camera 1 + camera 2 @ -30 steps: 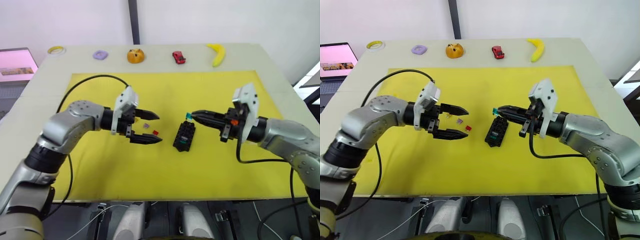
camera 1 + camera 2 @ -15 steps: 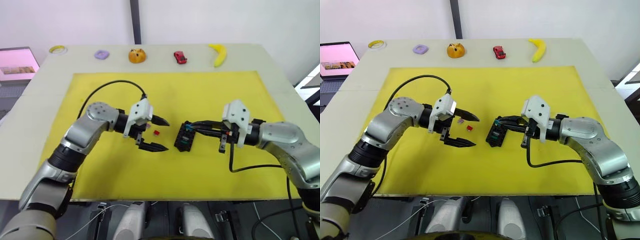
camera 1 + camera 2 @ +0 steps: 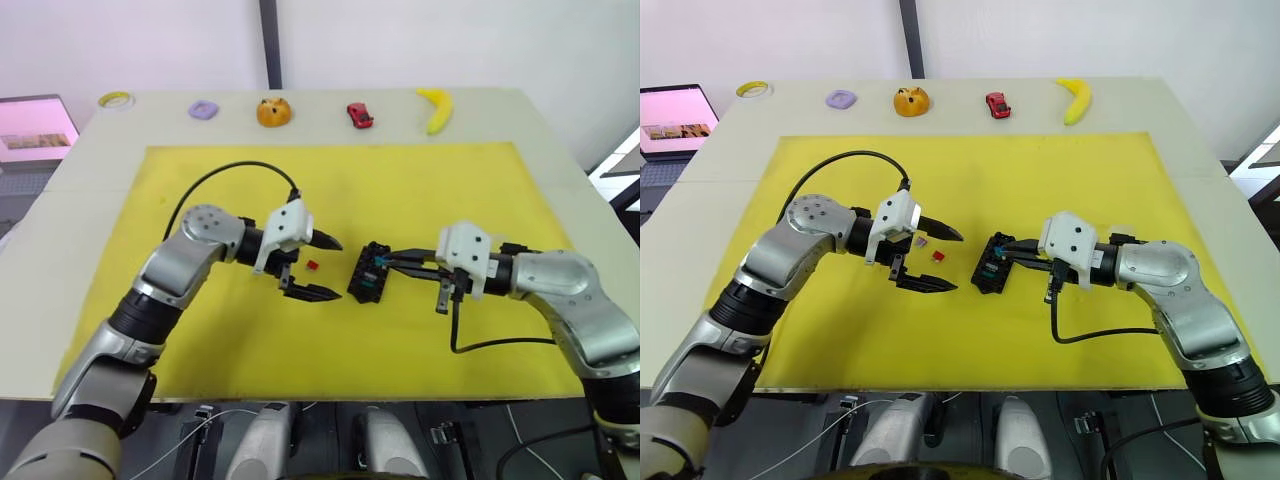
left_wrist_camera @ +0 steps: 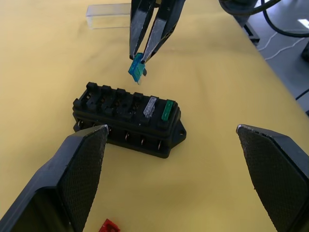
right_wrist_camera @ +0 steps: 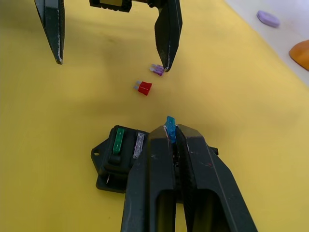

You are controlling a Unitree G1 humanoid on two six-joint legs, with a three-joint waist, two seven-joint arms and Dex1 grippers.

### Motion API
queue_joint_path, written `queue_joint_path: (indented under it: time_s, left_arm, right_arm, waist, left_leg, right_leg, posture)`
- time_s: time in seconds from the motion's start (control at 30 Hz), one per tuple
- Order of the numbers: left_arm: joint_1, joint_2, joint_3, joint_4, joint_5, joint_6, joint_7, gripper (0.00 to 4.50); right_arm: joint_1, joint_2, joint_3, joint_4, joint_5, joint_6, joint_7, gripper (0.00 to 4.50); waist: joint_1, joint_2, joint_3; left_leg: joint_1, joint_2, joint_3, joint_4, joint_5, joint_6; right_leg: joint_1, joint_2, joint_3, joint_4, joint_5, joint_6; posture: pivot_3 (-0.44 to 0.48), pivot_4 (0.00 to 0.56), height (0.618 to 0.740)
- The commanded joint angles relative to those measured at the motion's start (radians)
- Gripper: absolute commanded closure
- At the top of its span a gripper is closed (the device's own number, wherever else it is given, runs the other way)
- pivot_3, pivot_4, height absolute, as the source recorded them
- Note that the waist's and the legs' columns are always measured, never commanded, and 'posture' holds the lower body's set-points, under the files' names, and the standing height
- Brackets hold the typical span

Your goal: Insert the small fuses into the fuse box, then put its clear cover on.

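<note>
- Black fuse box [image 4: 129,119] sits mid-mat on the yellow mat [image 3: 420,190], between your two arms. Two slots at one end are already filled, one with a green fuse [image 4: 167,110] and one with a pale grey fuse [image 4: 150,106] right beside it. The other slots look empty.
- Your right gripper [image 4: 146,57] is clamped tight on a blue fuse [image 4: 137,67], pinching it at the fingertips. It hangs just above the box's open slots, not touching the box.
- Your left gripper [image 3: 320,266] is spread wide with nothing in it, at about 9 o'clock from the box.
- A red fuse [image 5: 143,87] lies loose on the mat between the left gripper's fingers, and a purple fuse [image 5: 157,69] is just past it, right by one fingertip [image 5: 167,62].
- The clear cover [image 4: 109,16] is lying flat on the mat behind your right gripper, well apart from the box.
- Along the table's 12 o'clock edge, off the mat, you've got a tape roll [image 3: 113,99], a purple thing [image 3: 203,108], an orange object [image 3: 270,112], a red toy car [image 3: 359,114] and a banana [image 3: 436,106].
</note>
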Motion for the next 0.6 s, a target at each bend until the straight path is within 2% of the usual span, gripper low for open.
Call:
queue_joint_path:
  time_s: [0.03, 0.6]
  left_arm:
    - [-0.026, -0.013, 0.007, -0.001, 0.022, -0.033, -0.006, 0.02]
    - [-0.024, -0.041, 0.017, -0.010, 0.042, -0.022, -0.003, 0.02]
  right_arm:
    - [-0.015, 0.014, -0.009, 0.004, -0.018, -0.032, 0.007, 4.50]
    - [-0.045, 0.074, 0.025, 0.072, -0.082, -0.086, 0.024, 4.50]
  waist:
    - [0.000, 0.000, 0.000]
    - [-0.001, 0.000, 0.000]
  left_leg:
    - [0.000, 0.000, 0.000, 0.000, 0.000, 0.000]
    - [0.001, 0.000, 0.000, 0.001, 0.003, -0.005]
  right_leg:
    - [0.000, 0.000, 0.000, 0.000, 0.000, 0.000]
    - [0.000, 0.000, 0.000, 0.002, 0.000, 0.000]
  posture:
    - [0.000, 0.150, 0.735]
    - [0.000, 0.150, 0.735]
